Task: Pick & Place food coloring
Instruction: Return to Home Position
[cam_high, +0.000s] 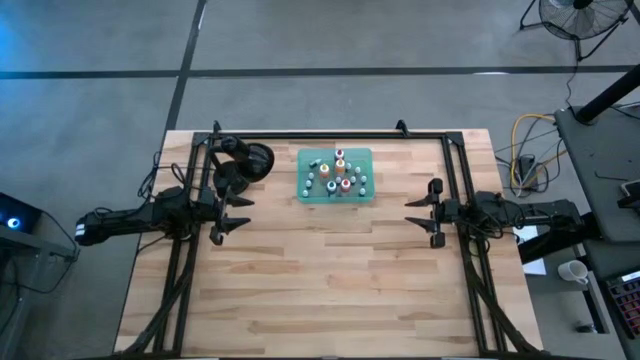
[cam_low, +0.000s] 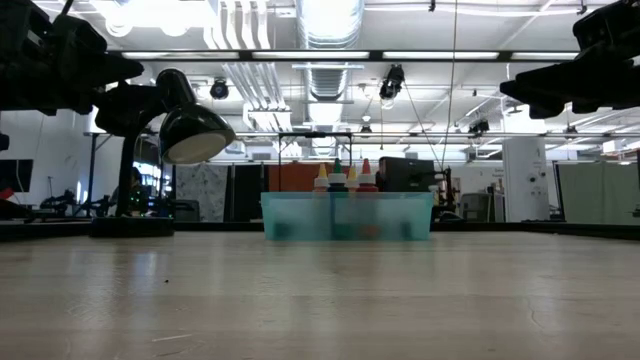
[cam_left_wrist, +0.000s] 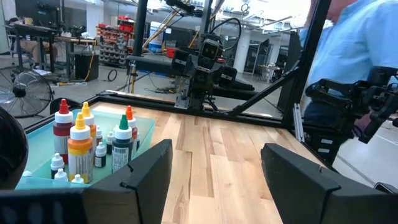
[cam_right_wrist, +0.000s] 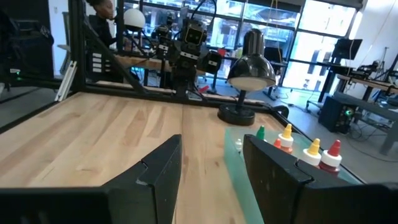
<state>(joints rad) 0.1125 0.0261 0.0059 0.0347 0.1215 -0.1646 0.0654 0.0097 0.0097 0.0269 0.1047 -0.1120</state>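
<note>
Standing upright inside the translucent green tray (cam_high: 306, 156) at the far middle of the table (cam_high: 330, 290), the food coloring bottles (cam_high: 340, 178) cluster together: red, orange-yellow and green ones with small white pieces among them. The left gripper (cam_high: 236, 213) hovers at the table's left side, off the tray's near-left corner and beside a black desk lamp (cam_high: 250, 160), its fingers about half open with nothing between them. The right gripper (cam_high: 420, 215) hangs opposite, apart from the tray, likewise partly open and empty.
</note>
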